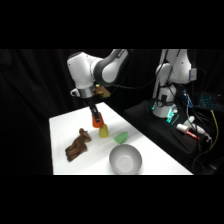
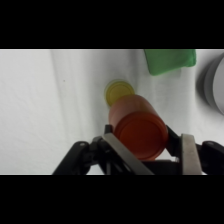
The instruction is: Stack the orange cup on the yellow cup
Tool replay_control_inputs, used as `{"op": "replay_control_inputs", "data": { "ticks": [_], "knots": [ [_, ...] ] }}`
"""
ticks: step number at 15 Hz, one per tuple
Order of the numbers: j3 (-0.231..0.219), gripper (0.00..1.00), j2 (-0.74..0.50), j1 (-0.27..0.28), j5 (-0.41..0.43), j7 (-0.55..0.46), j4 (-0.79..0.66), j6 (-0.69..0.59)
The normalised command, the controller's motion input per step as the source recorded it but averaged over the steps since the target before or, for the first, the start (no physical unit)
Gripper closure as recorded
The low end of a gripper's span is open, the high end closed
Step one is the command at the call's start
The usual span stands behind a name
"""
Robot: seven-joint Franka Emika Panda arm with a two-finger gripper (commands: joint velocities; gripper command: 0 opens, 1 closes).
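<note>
Here the two-finger gripper (image 2: 145, 145) is closed on the small bright orange tapered plastic cup (image 2: 137, 127), one finger on each side of it, and in the wrist view the cup fills the lower middle of the frame. The small pale yellow plastic cup (image 2: 119, 91) stands on the white table (image 2: 45, 110) just above and a little left of the orange one in that view, its round top face partly covered by the orange cup's edge. So the orange cup is not yet centred over it: the yellow cup lies slightly ahead of the gripper, toward the upper left of the wrist frame. In the side view the orange cup (image 1: 96, 120) hangs just above and left of the yellow cup (image 1: 103, 131), near the centre of the frame, nearly touching; whether they touch I cannot tell. Both cups' long axes look roughly upright, the orange one perhaps a little tilted.

Around them the table holds a green lump-shaped object (image 1: 121, 136) to the right, a grey bowl (image 1: 125, 159) at lower right, and a brown figure (image 1: 78, 145) at lower left, each apart from the yellow cup. A dark backdrop surrounds the table.
</note>
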Motion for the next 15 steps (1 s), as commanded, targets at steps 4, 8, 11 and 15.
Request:
{"op": "replay_control_inputs", "data": {
  "ticks": [4, 8, 11, 15],
  "knots": [
    [-0.03, 0.5, -0.19, -0.068, 0.189, -0.1, -0.3, 0.22],
    [-0.014, 0.5, -0.16, -0.051, 0.197, -0.15, -0.22, 0.18],
    [0.004, 0.5, -0.09, -0.064, 0.236, -0.21, -0.14, 0.14],
    [0.026, 0.5, -0.02, -0.063, 0.232, -0.23, -0.06, 0.09]
  ]
}}
